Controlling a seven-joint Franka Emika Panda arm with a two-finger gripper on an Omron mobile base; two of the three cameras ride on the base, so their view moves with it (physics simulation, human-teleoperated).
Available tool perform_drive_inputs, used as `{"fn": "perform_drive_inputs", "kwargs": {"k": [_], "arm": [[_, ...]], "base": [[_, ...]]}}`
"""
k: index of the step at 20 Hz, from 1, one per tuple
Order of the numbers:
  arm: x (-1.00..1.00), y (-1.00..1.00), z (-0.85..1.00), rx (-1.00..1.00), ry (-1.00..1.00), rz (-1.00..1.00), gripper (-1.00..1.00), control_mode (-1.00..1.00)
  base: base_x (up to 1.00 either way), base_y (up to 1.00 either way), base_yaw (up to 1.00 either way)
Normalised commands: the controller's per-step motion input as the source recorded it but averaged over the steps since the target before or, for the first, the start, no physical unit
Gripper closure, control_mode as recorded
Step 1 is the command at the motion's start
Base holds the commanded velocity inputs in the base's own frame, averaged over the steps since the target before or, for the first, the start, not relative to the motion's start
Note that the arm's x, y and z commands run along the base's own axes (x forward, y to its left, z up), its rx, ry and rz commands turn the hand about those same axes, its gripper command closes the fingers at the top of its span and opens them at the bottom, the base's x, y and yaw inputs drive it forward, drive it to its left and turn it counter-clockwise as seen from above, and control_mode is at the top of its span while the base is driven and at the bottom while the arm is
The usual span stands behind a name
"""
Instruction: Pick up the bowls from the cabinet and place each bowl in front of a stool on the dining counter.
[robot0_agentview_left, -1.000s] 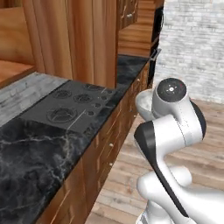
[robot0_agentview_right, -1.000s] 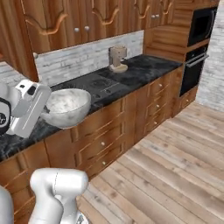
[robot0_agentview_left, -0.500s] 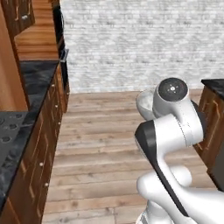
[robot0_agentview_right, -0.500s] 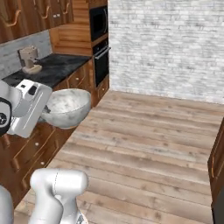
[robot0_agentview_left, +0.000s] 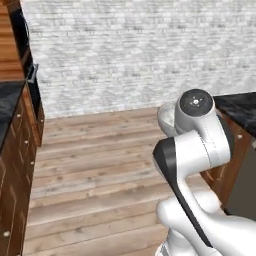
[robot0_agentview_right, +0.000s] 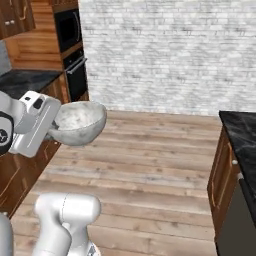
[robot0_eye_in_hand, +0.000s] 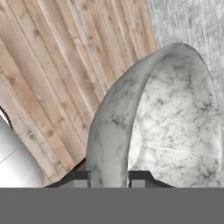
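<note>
The claw (robot0_eye_in_hand: 109, 177) is closed down narrowly on the rim of the marbled grey-white bowl (robot0_agentview_right: 78, 122), one dark fingertip (robot0_eye_in_hand: 78, 177) on the outer wall and the other on the inner face, with the rim pinched between them. In the right base view the bowl is carried in the air above the plank floor (robot0_agentview_right: 150, 165), held roughly level with its mouth upward, at about 9 o'clock in the picture, projecting from the white hand toward 3 o'clock. In the left base view a sliver of the same bowl (robot0_agentview_left: 167, 117) shows at about 9 o'clock from the arm's round dark-capped joint (robot0_agentview_left: 196, 102), mostly hidden behind the arm. The hand view shows the bowl edge-on, its veined interior facing 3 o'clock, wooden floor planks behind it. A black marble bench (robot0_agentview_right: 245, 145) with wood-panelled base stands at 3 o'clock in the right base view; its edge (robot0_agentview_left: 237, 107) also appears at 3 o'clock in the left base view. A dark built-in oven (robot0_agentview_right: 72, 50) set in reddish wood sits at 10 o'clock in the right base view. A white brick wall (robot0_agentview_right: 165, 55) closes the background.
</note>
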Motion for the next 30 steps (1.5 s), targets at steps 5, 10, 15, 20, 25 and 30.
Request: {"fn": "perform_drive_inputs", "kwargs": {"k": [5,10,15,20,25,30], "arm": [[0.0,0.0,0.0,0.0,0.0,0.0,1.0,1.0],[0.0,0.0,0.0,0.0,0.0,0.0,1.0,1.0],[0.0,0.0,0.0,0.0,0.0,0.0,1.0,1.0],[0.0,0.0,0.0,0.0,0.0,0.0,1.0,1.0],[0.0,0.0,0.0,0.0,0.0,0.0,1.0,1.0],[0.0,0.0,0.0,0.0,0.0,0.0,1.0,1.0]], "base": [[1.0,-0.43,0.0],[1.0,0.18,-0.13],[1.0,0.21,-0.12],[1.0,0.47,-0.23],[1.0,0.67,-0.35],[1.0,0.59,-0.49]]}}
